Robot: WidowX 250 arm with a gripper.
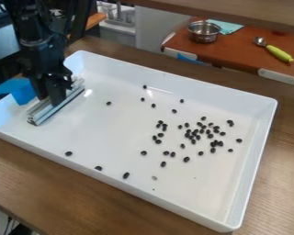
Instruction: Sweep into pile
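The black gripper [50, 97] hangs down at the left end of the white tray [174, 80], shut on a silver metal bar [44, 114]. This bar lies at a slant low over the tray floor, and its middle is partly hidden by the gripper. Many small dark beans are on the tray floor, most in a loose cluster [195, 133] right of centre. A few stray ones are spread toward the back, one bean [108, 103] being nearer the bar. Along the front side are several more, among them a bean [126, 175].
High tray walls surround the beans on all sides. Something blue [22, 92] is at the tray's left edge beside the gripper. Behind, a red-brown table [247, 48] holds a metal pot [204, 32] and a green-handled utensil [278, 53]. The tray stands on a wooden table [63, 183].
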